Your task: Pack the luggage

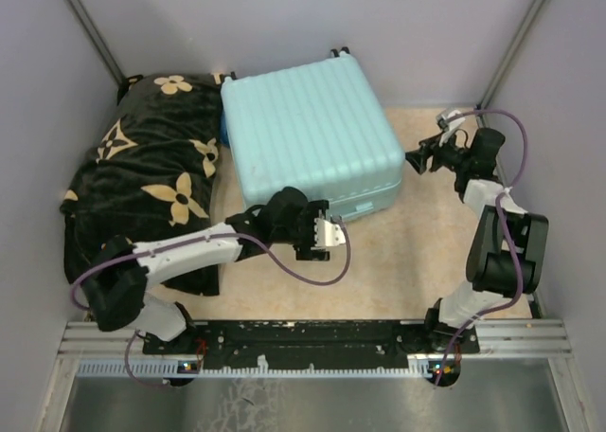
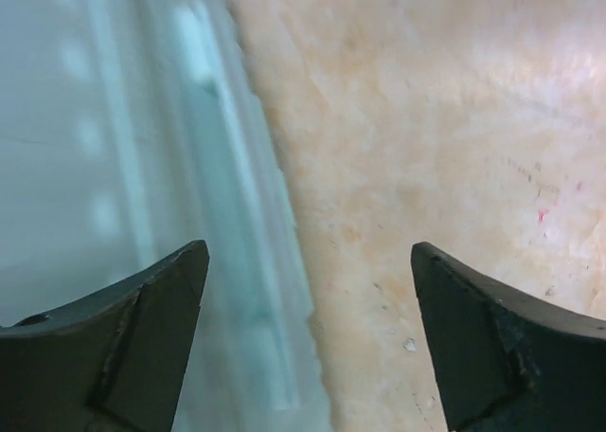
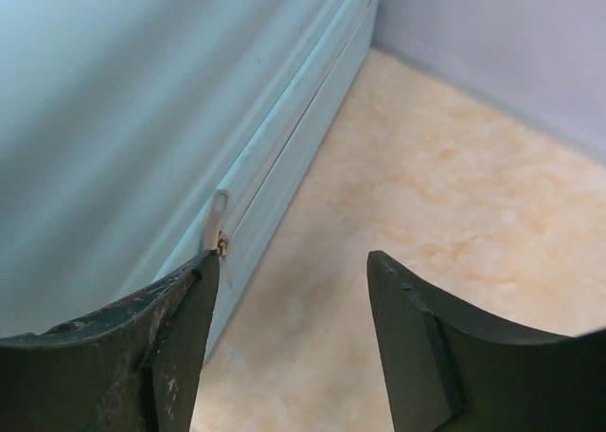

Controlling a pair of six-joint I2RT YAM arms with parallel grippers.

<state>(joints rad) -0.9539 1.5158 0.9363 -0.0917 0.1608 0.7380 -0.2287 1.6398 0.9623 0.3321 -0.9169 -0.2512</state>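
The luggage [image 1: 312, 138], a pale mint-blue ribbed hard-shell suitcase, lies flat and closed in the middle of the table. My left gripper [image 1: 333, 227] sits at its near edge, low over the table. In the left wrist view the left gripper [image 2: 310, 252] stands open, with the luggage's edge [image 2: 142, 167] under its left finger and nothing held. My right gripper [image 1: 414, 159] is at the luggage's right side. It too is open [image 3: 294, 259] and empty, and a white zip pull [image 3: 219, 214] on the luggage's side [image 3: 142, 110] sits just above its left fingertip [image 3: 194, 299].
A black blanket with tan flowers [image 1: 142, 186] lies heaped left of the suitcase, touching it. Grey walls close in the back and both sides. Bare beige tabletop [image 1: 426, 233] shows in front of and to the right of the suitcase. The arms' base rail [image 1: 312, 337] runs along the near edge.
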